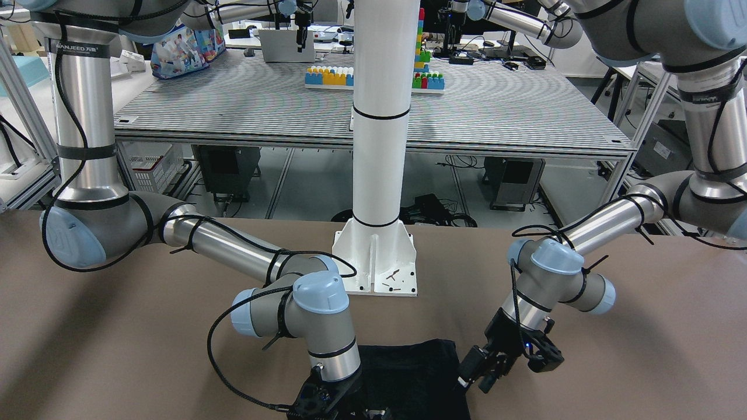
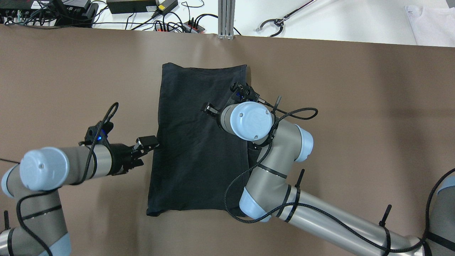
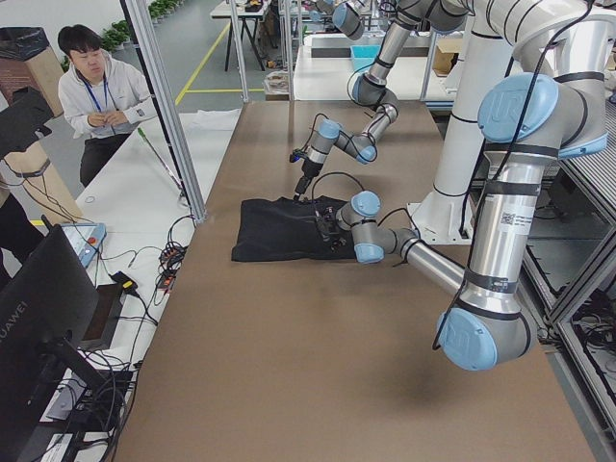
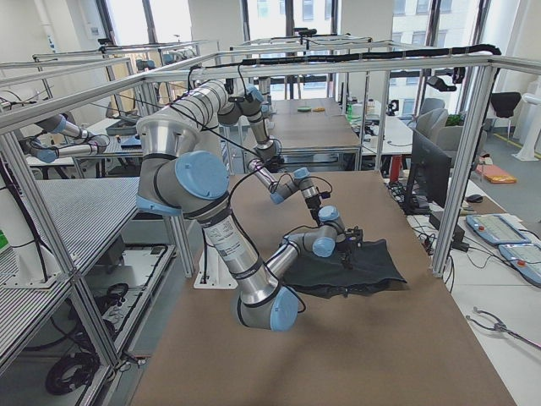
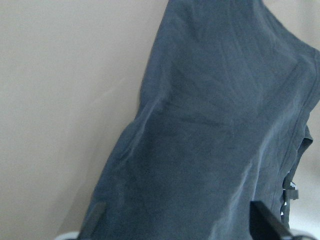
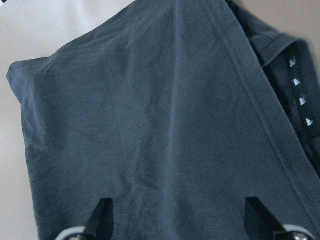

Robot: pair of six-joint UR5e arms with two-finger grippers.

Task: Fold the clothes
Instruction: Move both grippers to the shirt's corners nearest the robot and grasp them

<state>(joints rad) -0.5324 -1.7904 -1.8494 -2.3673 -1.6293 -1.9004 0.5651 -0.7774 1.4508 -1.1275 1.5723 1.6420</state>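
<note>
Brown surface point(image 2: 355, 106) carries plain black soft fabric garment point(image 2: 192, 149), flat, near edge opposite robot, midway along. Left end effector point(image 5: 180, 222) at garment's left edge, right end effector point(image 6: 177, 220) above garment, both spread, empty. Likely best: pinch edge fully, lift evenly.

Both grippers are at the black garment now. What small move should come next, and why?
Probably lower the left gripper onto the left edge of the garment and close. It is open at that edge, holding nothing, and the garment lies flat on the table. The right gripper, also open, hangs over the right side, so neither grips cloth yet.
</note>
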